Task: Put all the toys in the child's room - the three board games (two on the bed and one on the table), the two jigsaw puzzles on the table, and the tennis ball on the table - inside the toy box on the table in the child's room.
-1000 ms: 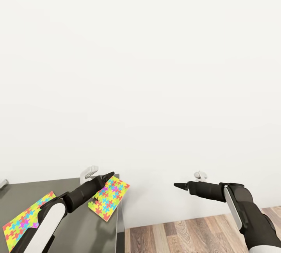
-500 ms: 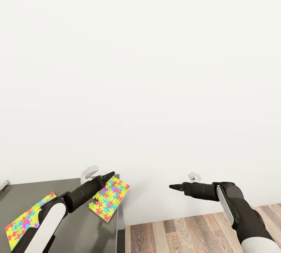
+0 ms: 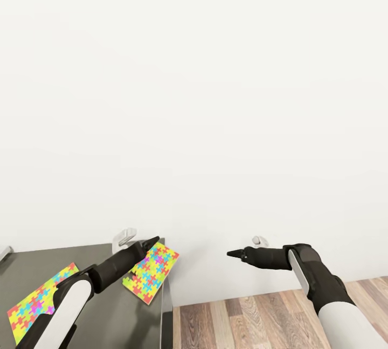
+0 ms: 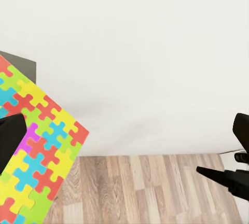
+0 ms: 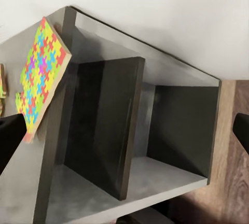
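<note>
Two puzzles [image 3: 151, 273] [image 3: 35, 303] on the cabinet [image 3: 108, 311]; left gripper [image 3: 150, 243] over the 3 o'clock one, spread unclear. Right gripper [image 3: 233, 253] wide open, empty.

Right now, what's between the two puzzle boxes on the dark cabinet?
In the head view, the left arm reaches across the gap between the near puzzle and the far puzzle at the cabinet's edge.

Two jigsaw puzzles lie on the dark grey cabinet top [image 3: 116, 306]: one [image 3: 152, 272] overhangs its right edge beneath the left gripper [image 3: 151, 242], the other [image 3: 37, 300] sits near its left edge. The right gripper [image 3: 235, 254] points leftward over the wood floor [image 3: 253, 322].
</note>
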Controlling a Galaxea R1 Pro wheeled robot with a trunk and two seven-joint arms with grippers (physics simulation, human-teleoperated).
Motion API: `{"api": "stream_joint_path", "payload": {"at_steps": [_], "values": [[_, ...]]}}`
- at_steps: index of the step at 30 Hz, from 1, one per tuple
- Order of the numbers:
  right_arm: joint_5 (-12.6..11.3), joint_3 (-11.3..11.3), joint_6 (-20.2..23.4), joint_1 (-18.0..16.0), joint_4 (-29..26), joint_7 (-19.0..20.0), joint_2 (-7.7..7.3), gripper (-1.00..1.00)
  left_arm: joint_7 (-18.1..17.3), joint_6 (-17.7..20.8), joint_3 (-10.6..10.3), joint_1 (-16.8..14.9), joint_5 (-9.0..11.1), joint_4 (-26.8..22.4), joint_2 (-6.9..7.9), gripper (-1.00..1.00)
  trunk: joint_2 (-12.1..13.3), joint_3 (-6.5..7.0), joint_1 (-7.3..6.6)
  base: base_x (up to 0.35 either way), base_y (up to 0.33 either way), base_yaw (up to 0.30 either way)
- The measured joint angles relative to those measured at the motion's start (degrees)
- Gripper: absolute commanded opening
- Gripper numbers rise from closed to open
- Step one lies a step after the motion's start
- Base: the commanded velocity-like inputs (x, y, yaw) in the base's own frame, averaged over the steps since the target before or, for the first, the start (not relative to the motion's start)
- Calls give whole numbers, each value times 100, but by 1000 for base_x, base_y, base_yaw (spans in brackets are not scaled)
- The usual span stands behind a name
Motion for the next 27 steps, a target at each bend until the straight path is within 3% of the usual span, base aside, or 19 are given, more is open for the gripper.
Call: {"api": "stream_joint_path", "payload": {"at_steps": [11,27], "values": [[24,39,-167,-138,257,376,21,100,-45,-3,-1,0,0,0,-3,100,0,-101,0,0,0,0],[16,27,-280,-187,512,474,92,100,-153,5,-9,-1,3,-1,-56,100,0,-249,0,0,0,15]]}}
